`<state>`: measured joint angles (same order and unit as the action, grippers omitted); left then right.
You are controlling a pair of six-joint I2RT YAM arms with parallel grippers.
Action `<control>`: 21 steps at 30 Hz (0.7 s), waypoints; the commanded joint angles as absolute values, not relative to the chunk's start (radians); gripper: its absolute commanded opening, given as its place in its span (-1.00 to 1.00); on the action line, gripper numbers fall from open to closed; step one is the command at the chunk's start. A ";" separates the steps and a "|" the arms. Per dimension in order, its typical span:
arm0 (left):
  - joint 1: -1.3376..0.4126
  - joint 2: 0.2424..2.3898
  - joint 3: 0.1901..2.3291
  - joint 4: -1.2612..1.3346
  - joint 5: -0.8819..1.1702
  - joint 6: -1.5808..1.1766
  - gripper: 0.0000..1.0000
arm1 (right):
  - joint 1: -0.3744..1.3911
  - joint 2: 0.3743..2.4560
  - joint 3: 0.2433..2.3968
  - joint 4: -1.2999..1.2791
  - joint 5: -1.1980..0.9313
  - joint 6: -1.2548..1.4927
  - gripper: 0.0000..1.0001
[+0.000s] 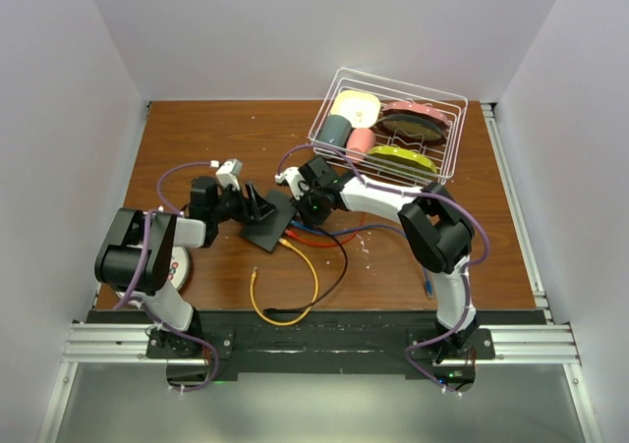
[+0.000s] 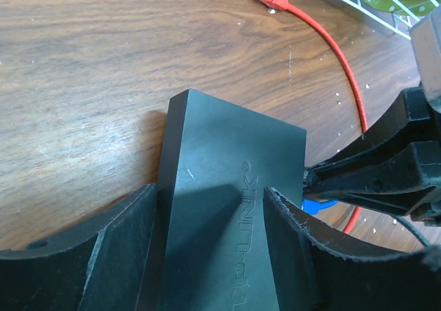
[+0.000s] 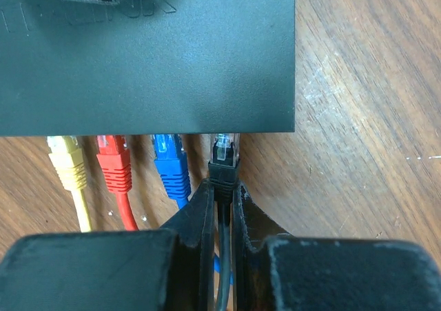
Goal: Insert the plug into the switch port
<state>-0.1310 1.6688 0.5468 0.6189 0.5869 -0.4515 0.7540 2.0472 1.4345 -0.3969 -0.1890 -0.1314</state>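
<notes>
Because both arms meet at the middle of the brown wooden table [image 1: 226, 129], the action sits in a tight cluster there, with a white wire basket [image 1: 401, 80] of dishes close behind the right arm at the back. The switch [image 1: 270, 229], a flat black box, lies on the table between the two grippers, with its row of ports facing the right arm. The left gripper [image 2: 210, 201] reaches it from the opposite side with jaws spread. One finger is against the box's side and the other lies over its top, and I cannot tell whether they press on it. The right gripper [image 3: 222, 187] is the nearer one to the ports, and its fingers are pinched tight on the black plug [image 3: 224, 161], just behind its clear tip. The switch lies straight ahead of that gripper. The plug's long axis points directly away from the fingers and squarely into the port edge, at the last socket in the row. To its left, the blue plug [image 3: 169, 163], red plug [image 3: 114, 161] and yellow plug [image 3: 63, 152] sit side by side in their ports. The black plug's tip meets the switch's edge, but whether it is fully seated is hidden. Judging by this, a short straight push along that axis is what is left.
</notes>
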 commanded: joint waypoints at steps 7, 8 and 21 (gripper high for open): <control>-0.198 1.733 0.591 0.632 0.701 -0.476 0.24 | 0.782 2.092 1.557 -0.368 -0.100 -0.132 -1.00; -0.199 1.738 0.592 0.632 0.700 -0.476 0.23 | 0.781 2.095 1.560 -0.371 -0.095 -0.132 -1.00; -0.213 1.772 0.600 0.641 0.683 -0.469 0.21 | 0.788 2.094 1.525 -0.331 -0.025 -0.187 -1.00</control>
<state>-0.1539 1.7500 0.5865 0.6487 0.5648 -0.4519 0.7631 2.0811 1.5066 -0.4770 -0.0475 -0.1482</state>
